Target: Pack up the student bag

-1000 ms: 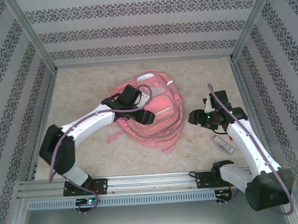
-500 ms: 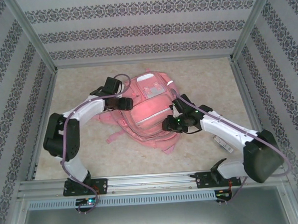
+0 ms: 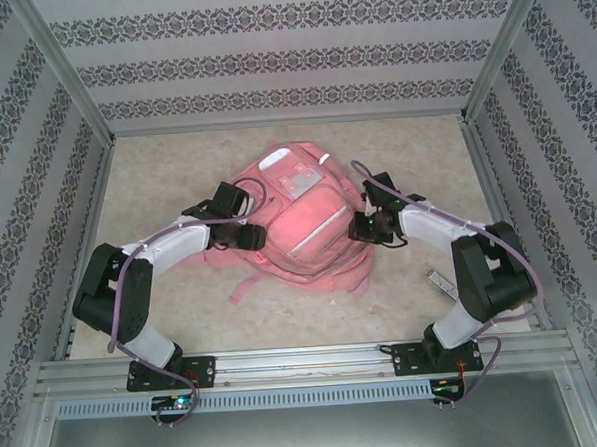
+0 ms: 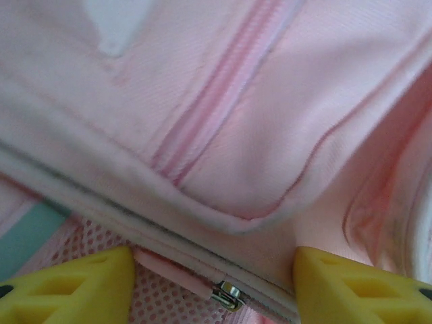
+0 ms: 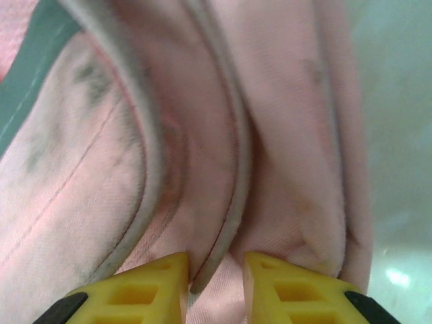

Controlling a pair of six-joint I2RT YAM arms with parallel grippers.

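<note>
Pink fabric student bag (image 3: 304,223), likely limp: best held by piped seam (image 5: 241,175), pinched in right tool (image 5: 216,270); left tool (image 4: 212,287) gapes astride zip (image 4: 228,295).

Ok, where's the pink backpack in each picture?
Top external: student bag, middle of the table.
Left wrist: student bag close up, zip running diagonally.
Right wrist: student bag close up, fold pinched by the right hand.
Shared landmark: pale piping, in both wrist views.
</note>
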